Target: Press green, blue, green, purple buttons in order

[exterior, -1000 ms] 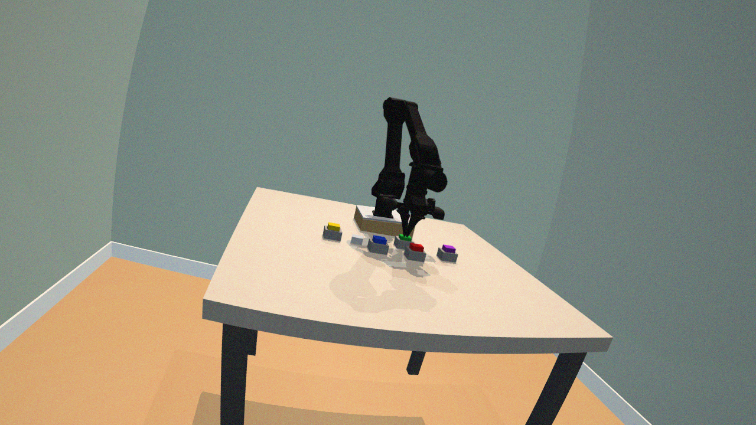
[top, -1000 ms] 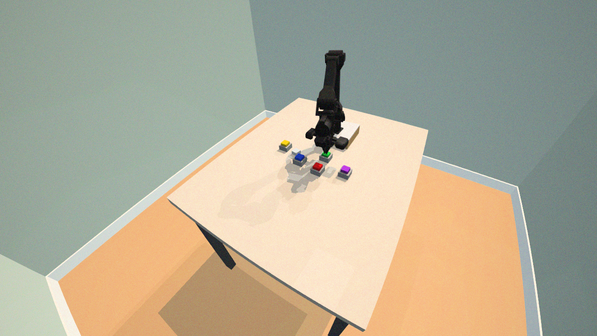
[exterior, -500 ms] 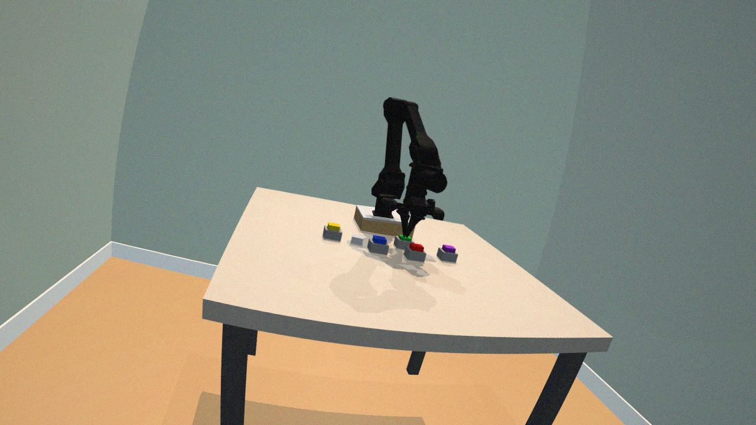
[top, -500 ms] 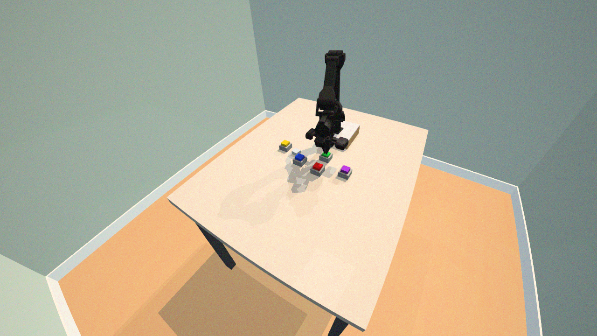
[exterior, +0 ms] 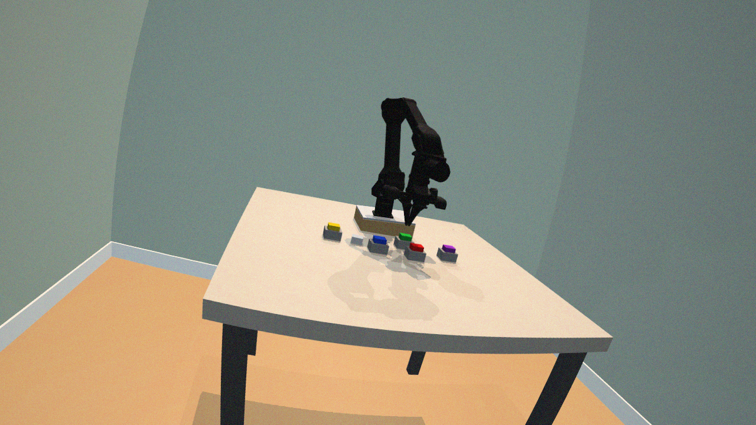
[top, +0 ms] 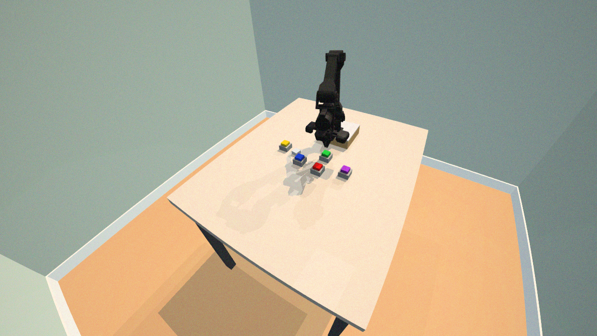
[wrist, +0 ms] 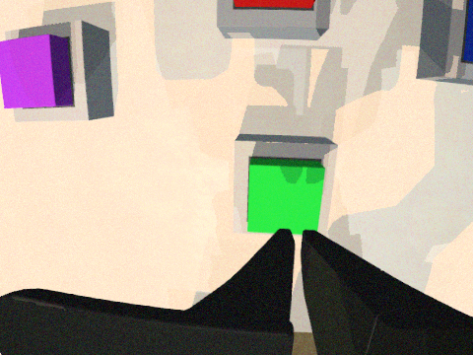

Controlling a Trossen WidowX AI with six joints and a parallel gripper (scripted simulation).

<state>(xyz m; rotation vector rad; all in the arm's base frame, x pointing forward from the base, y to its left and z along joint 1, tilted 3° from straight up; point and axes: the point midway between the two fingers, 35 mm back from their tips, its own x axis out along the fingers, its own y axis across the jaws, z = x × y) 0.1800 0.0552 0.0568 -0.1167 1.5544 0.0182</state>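
Observation:
My gripper (top: pixel 326 145) (exterior: pixel 408 224) (wrist: pixel 295 242) is shut with nothing between its fingertips, which are a hair apart in the wrist view. It points down a little above the green button. The green button (top: pixel 326 153) (exterior: pixel 404 236) (wrist: pixel 286 199) stands raised in its grey housing, its near edge beside the tips in the wrist view. The blue button (top: pixel 299 157) (exterior: pixel 379 239) (wrist: pixel 469 36) is left of green in the top view. The purple button (top: pixel 345 169) (exterior: pixel 448 248) (wrist: pixel 30 71) is to the right. Both stand raised.
The red button (top: pixel 317 166) (exterior: pixel 416 247) (wrist: pixel 276 3) stands in front of green, between blue and purple. The yellow button (top: pixel 285 143) (exterior: pixel 333 226) is at the far left. A small white block (top: pixel 295 151) (exterior: pixel 357 239) lies between yellow and blue. The arm's base block (top: pixel 351 130) (exterior: pixel 384 226) is behind green.

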